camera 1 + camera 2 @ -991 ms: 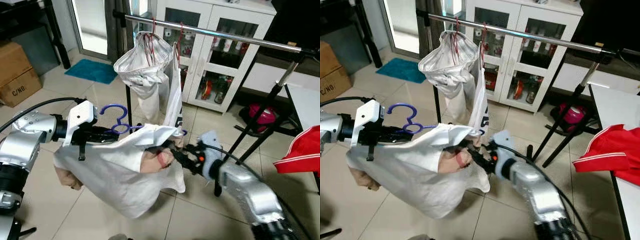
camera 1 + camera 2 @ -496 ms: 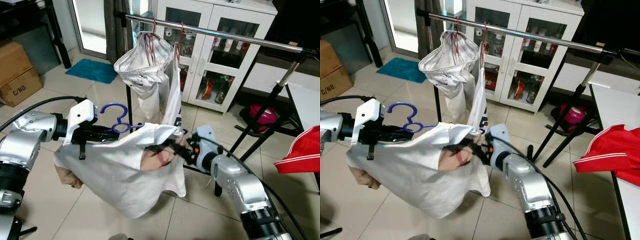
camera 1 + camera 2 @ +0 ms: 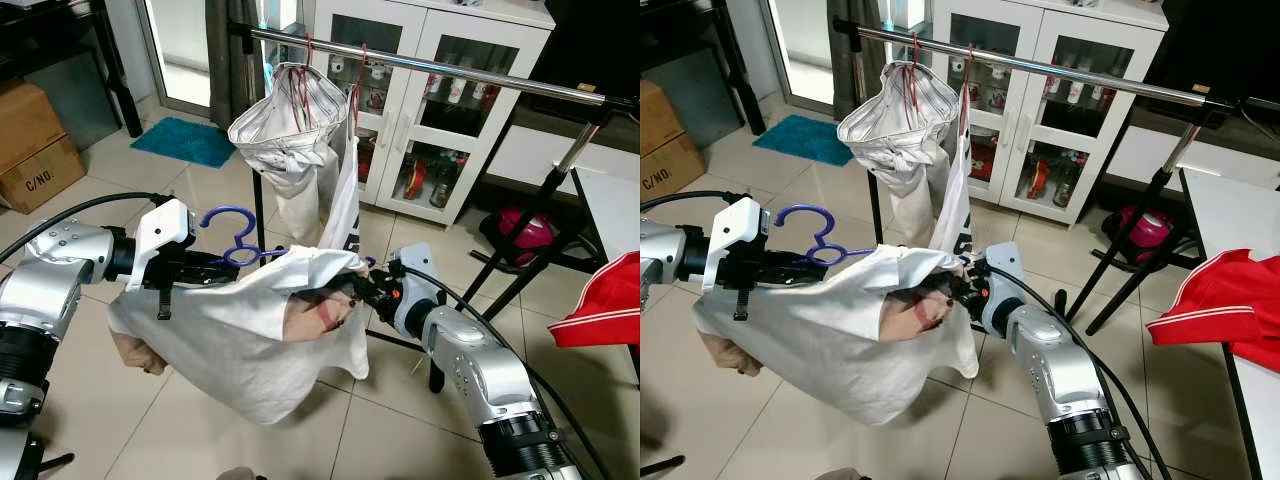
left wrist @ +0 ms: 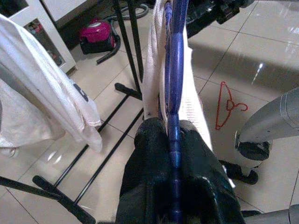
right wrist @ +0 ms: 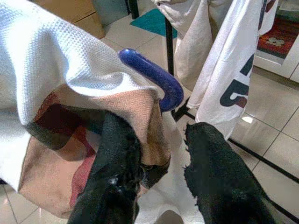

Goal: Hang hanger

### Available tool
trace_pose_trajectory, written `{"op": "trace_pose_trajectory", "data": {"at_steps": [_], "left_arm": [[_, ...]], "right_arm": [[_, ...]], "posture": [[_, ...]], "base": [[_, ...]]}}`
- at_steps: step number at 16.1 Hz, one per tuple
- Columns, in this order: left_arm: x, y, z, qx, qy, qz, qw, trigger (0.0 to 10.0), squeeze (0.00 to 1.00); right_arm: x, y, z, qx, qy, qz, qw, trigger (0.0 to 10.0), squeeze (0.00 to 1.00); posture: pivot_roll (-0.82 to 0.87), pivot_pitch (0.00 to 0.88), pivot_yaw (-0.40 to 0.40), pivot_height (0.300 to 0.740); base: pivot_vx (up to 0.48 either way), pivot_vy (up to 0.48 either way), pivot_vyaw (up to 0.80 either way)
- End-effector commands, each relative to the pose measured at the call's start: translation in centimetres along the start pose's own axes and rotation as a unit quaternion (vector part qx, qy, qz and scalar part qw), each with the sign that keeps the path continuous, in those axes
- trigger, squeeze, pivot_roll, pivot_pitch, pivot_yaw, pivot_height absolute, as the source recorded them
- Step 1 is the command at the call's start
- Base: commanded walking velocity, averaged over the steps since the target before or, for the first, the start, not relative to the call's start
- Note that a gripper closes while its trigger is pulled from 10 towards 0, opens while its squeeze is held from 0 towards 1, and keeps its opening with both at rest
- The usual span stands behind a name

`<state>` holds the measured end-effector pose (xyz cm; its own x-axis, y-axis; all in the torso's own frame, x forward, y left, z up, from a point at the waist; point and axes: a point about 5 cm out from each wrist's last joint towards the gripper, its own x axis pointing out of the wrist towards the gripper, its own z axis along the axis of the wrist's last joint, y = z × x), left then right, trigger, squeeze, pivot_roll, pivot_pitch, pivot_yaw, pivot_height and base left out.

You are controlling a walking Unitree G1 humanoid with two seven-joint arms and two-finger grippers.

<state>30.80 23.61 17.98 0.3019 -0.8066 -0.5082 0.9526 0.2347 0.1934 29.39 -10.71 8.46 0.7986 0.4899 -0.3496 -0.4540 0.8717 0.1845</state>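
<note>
A blue plastic hanger (image 3: 232, 232) carries a white garment (image 3: 240, 340) with a brown and red print inside. My left gripper (image 3: 205, 270) is shut on the hanger's bar just below the hook; in the left wrist view the bar (image 4: 175, 70) runs out from between the black fingers (image 4: 154, 154). My right gripper (image 3: 355, 290) sits at the garment's right shoulder, open. In the right wrist view its fingers (image 5: 117, 149) stand apart, one pressed against the cloth just below the hanger's blue end (image 5: 154, 79). The metal rail (image 3: 450, 72) runs above and behind.
Two garments (image 3: 290, 130) hang on red hangers at the rail's left part. The rack's black legs (image 3: 510, 260) spread on the tiled floor. A glass-door cabinet (image 3: 430, 110) stands behind; a cardboard box (image 3: 35, 140) sits far left; a red garment (image 3: 605, 300) lies at the right.
My right gripper has moved toward the rack, up to the hanger's right end, and the arm has folded closer. The left gripper and hanger have stayed put.
</note>
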Motion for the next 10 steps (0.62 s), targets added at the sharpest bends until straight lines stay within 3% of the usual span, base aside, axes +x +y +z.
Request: {"op": "trace_pose_trajectory", "data": {"at_steps": [1, 10], "left_arm": [[-0.28, 0.46, 1.06, 0.018, -0.011, 0.007, 1.000, 0.0, 0.00], [-0.50, 0.67, 0.53, 0.022, 0.008, 0.018, 1.000, 0.0, 0.00]], "right_arm": [[-0.14, -0.55, 0.07, 0.011, -0.006, -0.007, 1.000, 0.0, 0.00], [-0.77, -0.86, 0.34, 0.016, -0.017, -0.002, 1.000, 0.0, 0.00]], "posture": [[-0.02, 0.000, -0.027, 0.740], [-0.02, 0.000, -0.022, 0.740]], "base": [[0.000, 0.000, 0.00], [0.000, 0.000, 0.00]]}}
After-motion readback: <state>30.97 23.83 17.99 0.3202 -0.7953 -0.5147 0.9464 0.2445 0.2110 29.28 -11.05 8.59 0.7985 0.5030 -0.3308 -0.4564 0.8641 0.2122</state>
